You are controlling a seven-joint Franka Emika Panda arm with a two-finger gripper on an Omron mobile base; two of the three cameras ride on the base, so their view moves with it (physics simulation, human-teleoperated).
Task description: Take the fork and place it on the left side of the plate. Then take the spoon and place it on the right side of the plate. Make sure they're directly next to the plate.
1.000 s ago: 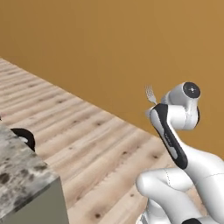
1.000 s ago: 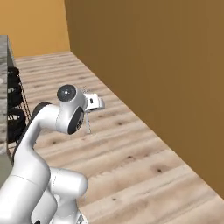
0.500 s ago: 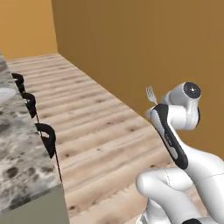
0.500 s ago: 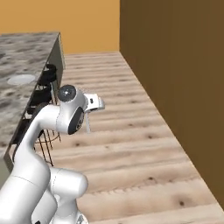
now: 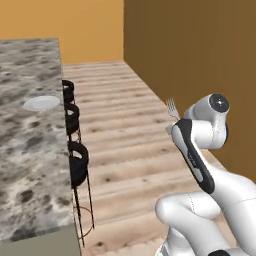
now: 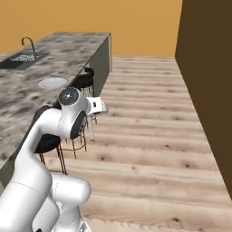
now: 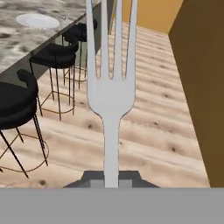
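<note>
One fork (image 7: 110, 92) sits pinched at its handle in your jaws; clip a stool (image 5: 78, 160) approaching the plate (image 5: 41, 103) and it could twist loose.

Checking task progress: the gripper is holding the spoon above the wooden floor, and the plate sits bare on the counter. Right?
Not quite: the gripper holds the fork, not a spoon; the hand view shows its tines. The plate does sit bare on the counter.

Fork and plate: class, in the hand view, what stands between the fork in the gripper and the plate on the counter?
Black bar stools lined along the counter's edge stand between the fork and the plate, over wooden floor, in the hand view.
</note>
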